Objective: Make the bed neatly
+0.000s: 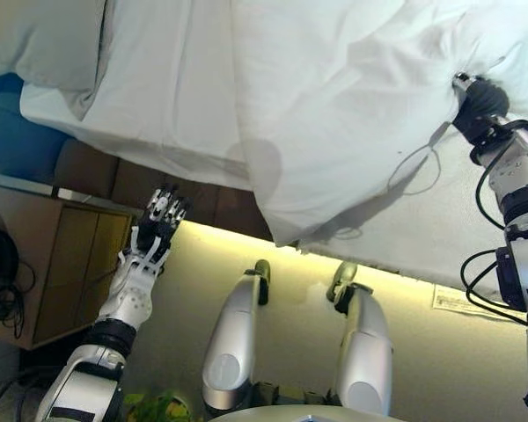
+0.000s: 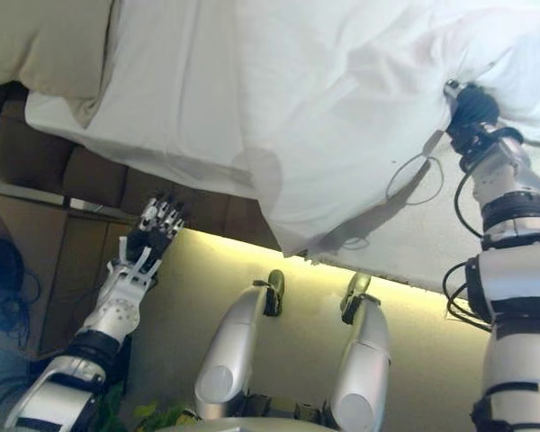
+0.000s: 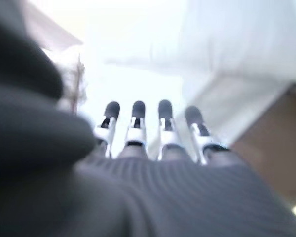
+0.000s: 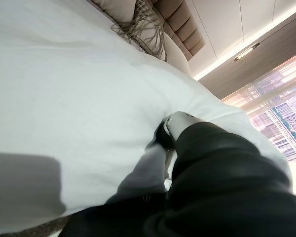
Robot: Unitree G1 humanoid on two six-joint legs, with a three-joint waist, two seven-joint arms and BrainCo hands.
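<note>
A white duvet point(image 1: 334, 114) lies rumpled over the bed, and one corner point(image 1: 286, 230) hangs over the near edge. My right hand point(image 1: 480, 104) is at the far right on the bed, its fingers buried in a bunched fold of the duvet. The right wrist view shows the hand point(image 4: 222, 187) with its thumb point(image 4: 175, 126) pinching the cloth point(image 4: 64, 98). My left hand point(image 1: 158, 224) is open with straight fingers point(image 3: 138, 123) and holds nothing. It is in front of the bed's side, below the white sheet point(image 1: 158, 97), touching nothing.
A beige pillow point(image 1: 44, 40) lies at the far left of the bed. A fringed cushion point(image 4: 138, 19) and a padded headboard point(image 4: 180, 24) show past the duvet. A wooden nightstand point(image 1: 62, 264) with cables stands left of my left hand. The brown bed base point(image 1: 97, 171) runs under the sheet.
</note>
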